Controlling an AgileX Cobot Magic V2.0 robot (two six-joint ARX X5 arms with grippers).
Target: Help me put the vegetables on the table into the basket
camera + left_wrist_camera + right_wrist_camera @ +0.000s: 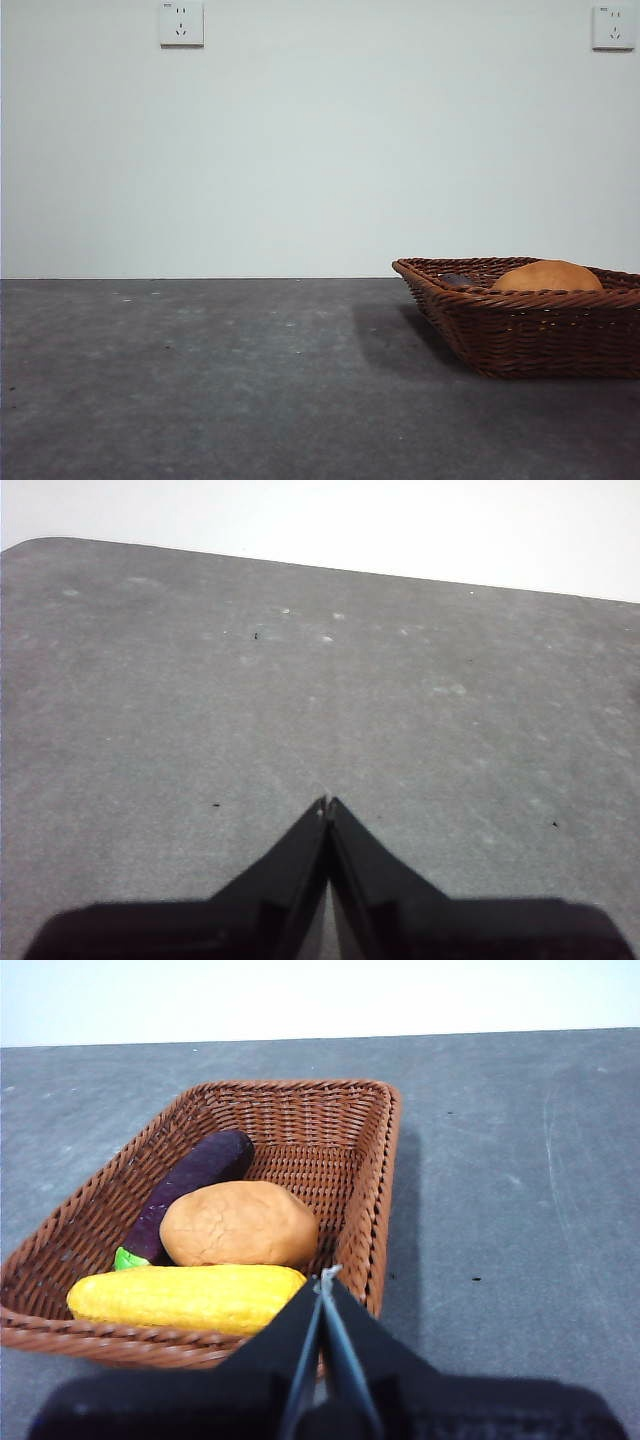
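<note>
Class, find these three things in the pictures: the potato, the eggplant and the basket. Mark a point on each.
potato [238, 1223]: right wrist view, middle of its rounded top.
eggplant [195, 1180]: right wrist view, middle of its purple body.
basket [530, 335]: front view, its woven near wall.

In the front view the basket [520, 330] runs off the edge, its rim hiding perhaps most of the potato [548, 277].

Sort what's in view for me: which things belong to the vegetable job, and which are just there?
Job things:
- basket
- eggplant, in the basket
- potato, in the basket
- yellow vegetable, in the basket
- table
- right pincer, shut, near the basket
- left pincer, shut, over bare table

Just there:
- two wall sockets
</note>
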